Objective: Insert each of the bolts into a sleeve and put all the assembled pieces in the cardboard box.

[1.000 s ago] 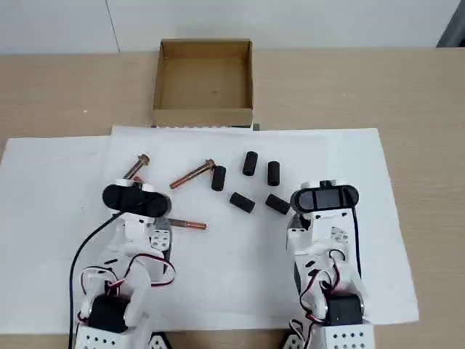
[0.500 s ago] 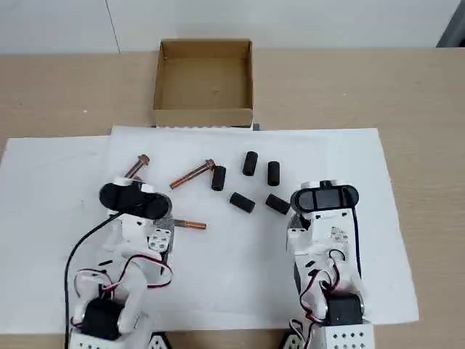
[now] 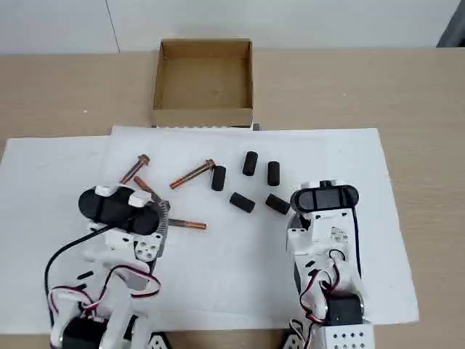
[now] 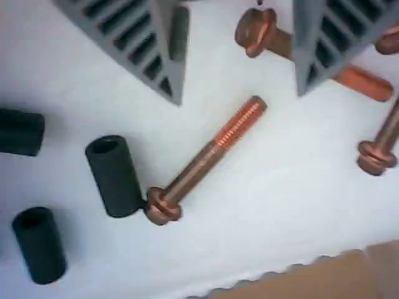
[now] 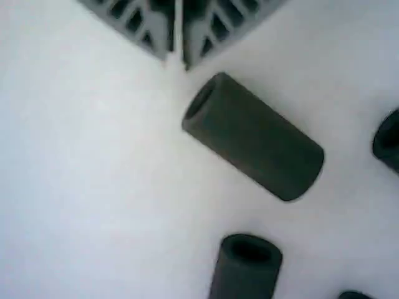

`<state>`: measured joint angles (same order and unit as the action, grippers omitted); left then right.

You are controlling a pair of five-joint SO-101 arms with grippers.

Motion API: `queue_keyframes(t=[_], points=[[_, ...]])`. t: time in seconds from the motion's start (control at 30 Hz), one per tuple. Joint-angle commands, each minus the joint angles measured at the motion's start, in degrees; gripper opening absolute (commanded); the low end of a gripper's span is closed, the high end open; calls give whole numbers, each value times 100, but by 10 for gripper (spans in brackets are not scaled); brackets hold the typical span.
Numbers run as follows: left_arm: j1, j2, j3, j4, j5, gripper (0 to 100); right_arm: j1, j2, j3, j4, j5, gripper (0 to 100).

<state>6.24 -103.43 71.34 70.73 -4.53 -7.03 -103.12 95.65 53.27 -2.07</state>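
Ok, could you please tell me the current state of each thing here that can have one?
cardboard box: open on top, empty
bolts: lying loose, unassembled
sleeves: lying on their sides, no bolt inside any
left gripper: open, holding nothing, a bolt head between its fingers
right gripper: shut, holding nothing, next to a sleeve

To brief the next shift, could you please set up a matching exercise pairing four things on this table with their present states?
Things:
1. cardboard box
2. left tool
3. right tool
4. central bolt

States:
A. shut on nothing
B. head against a sleeve
C. open above another bolt
D. empty inside

Pairs: 1-D, 2-C, 3-A, 4-B.
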Motion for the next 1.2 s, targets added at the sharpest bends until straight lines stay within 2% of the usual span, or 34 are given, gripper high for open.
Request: queue_keyframes(t=[0.0, 0.13, 0.27, 0.43, 0.63, 0.8, 1.03, 1.17], points=[[-273, 97, -400, 70, -158, 77, 31, -84, 62, 31, 70, 4], [-659, 985, -1112, 44, -299, 56, 31, -84, 62, 31, 70, 4], [-730, 2251, -2097, 79, -246, 55, -4, -84, 79, -31, 70, 4], [-695, 3745, -3565, 387, 527, 58, -4, -84, 79, -40, 70, 4], [-721, 5108, -4716, 730, 730, 58, -189, -84, 79, -92, 53, 4], [-712, 5635, -4954, 809, 703, 58, -180, -84, -193, 207, 237, 4], [-703, 5873, -4936, 809, 686, 58, -215, -75, -1451, 1341, 501, 9], [-712, 6207, -4936, 809, 580, 59, -180, 356, -2462, 2000, 510, 90]])
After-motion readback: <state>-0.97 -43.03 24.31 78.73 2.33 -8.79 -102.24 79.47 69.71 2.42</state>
